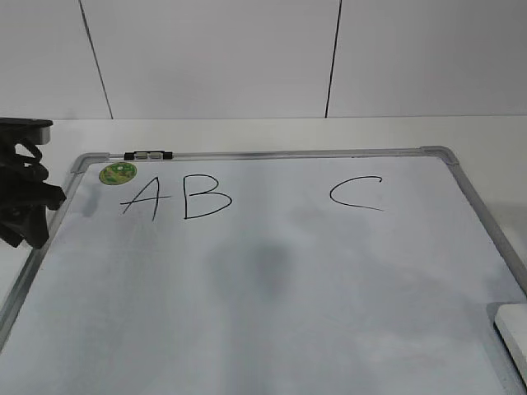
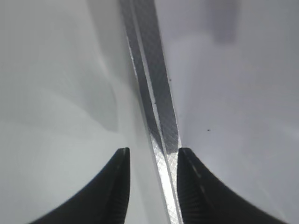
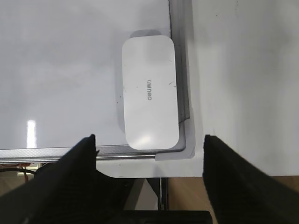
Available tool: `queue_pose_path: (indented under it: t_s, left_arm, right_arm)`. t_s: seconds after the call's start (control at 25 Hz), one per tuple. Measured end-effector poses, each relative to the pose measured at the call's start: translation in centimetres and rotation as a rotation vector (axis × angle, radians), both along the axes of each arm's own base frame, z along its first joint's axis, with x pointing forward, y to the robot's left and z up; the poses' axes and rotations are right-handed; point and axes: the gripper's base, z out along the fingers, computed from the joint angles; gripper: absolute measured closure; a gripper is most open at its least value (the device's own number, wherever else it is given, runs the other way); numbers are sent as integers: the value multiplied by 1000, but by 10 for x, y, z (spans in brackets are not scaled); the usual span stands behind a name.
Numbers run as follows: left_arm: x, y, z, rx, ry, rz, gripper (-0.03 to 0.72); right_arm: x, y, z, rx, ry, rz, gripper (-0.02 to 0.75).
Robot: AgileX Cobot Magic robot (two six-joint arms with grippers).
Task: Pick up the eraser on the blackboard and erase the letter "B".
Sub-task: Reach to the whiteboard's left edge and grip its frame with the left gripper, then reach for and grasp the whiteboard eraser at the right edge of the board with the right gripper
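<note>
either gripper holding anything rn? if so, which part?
Right gripper: nothing held, open above the eraser. Left gripper: fingers straddle the blackboard frame's left rail; contact cannot be told.

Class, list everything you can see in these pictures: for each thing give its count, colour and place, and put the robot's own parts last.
blackboard: one, white with grey metal frame, flat on the table.
letter "A", letter "B", letter "C": one each, black, along the board's top.
sticker: one, round, green, board's top left corner.
eraser: one, white, board's near right corner.
table: one, white, beneath.
left claw: black, straddling the board's left frame.
right claw: black, open above the eraser.
</note>
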Motion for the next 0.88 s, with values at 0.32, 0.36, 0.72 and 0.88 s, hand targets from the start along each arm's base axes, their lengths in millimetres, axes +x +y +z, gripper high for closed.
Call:
queue_pose_path:
  t_s: [0.32,0.36,0.72,0.88]
  left_arm:
    - [0,0,-4,1,18,-1,443]
    - [0,0,-5,1,21,-1,445]
    - [2,-1,-15,0,55,1,449]
    - [2,-1,-16,-7,60,5,510]
  right_arm:
    - [0,0,0,0,0,0,169]
    - [0,0,0,0,0,0,169]
    - [0,0,0,0,0,0,169]
    - [0,0,0,0,0,0,169]
